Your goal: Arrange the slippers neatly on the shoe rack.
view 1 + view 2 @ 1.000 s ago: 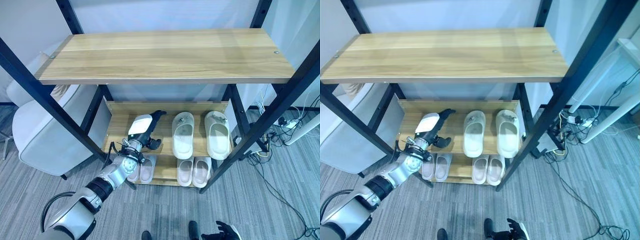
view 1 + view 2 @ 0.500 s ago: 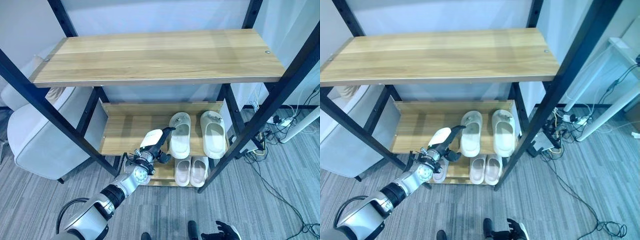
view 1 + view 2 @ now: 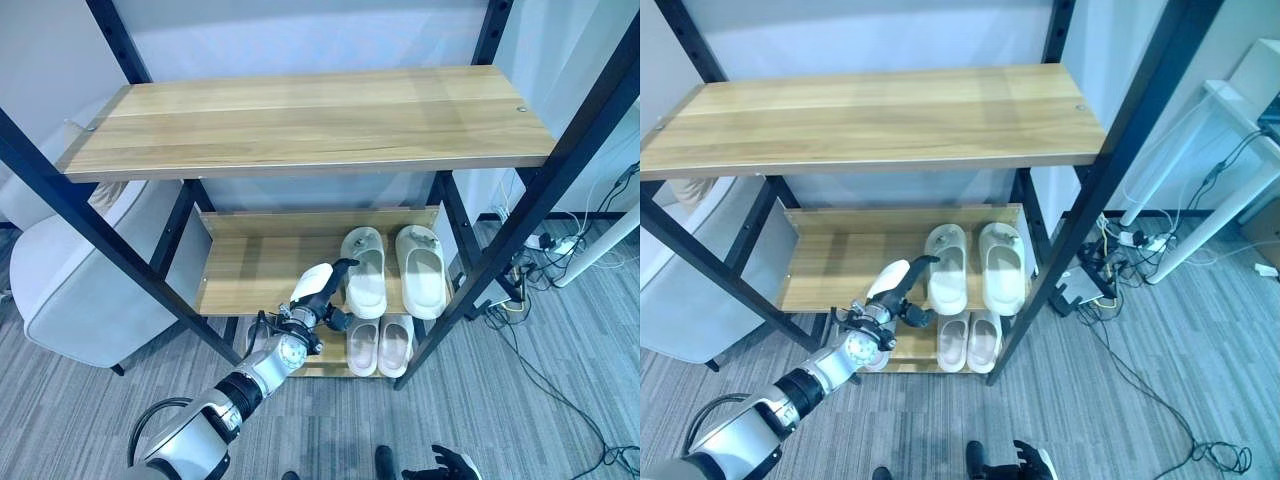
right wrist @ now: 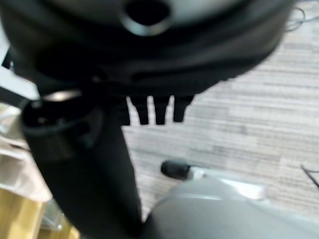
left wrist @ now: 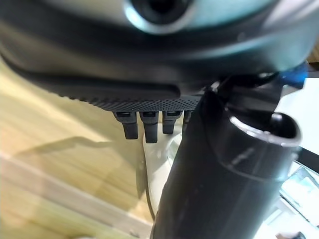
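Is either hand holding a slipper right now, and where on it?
No. The left hand reaches open toward the cream slippers on the middle shelf, grasping nothing. The right hand hangs low and empty.

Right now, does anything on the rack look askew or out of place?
Nothing stands out. The slipper pairs, middle shelf and bottom shelf, sit straight and side by side; the open left hand hovers beside them.

Grey carpet floor [image 3: 80, 400], pale armchair [image 3: 75, 290] left, white wall [image 3: 300, 35].

Slippers [image 3: 396, 268] on shoe rack [image 3: 250, 270]
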